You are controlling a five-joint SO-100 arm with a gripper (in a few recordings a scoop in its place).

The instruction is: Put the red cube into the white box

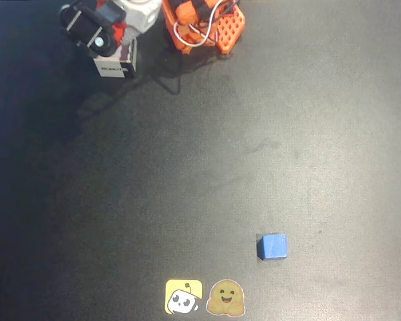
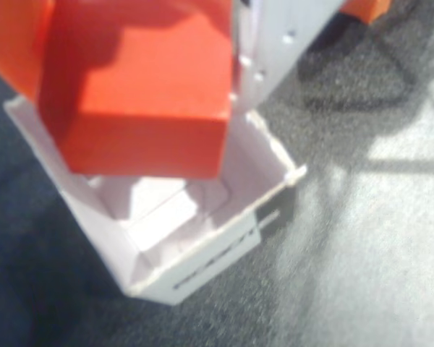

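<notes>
The red cube fills the upper left of the wrist view, and my gripper is shut on it, between an orange finger and a white finger. The cube hangs just above the open top of the white box, over the box's far corner. The box's pale inside shows below the cube, and a dark printed label runs along its near wall. In the overhead view the gripper sits over the white box at the top left of the black mat, hiding most of the box.
A blue cube lies alone at the lower right of the mat. Two stickers, one yellow and one brown, sit at the bottom edge. The orange arm base with its cables stands at the top middle.
</notes>
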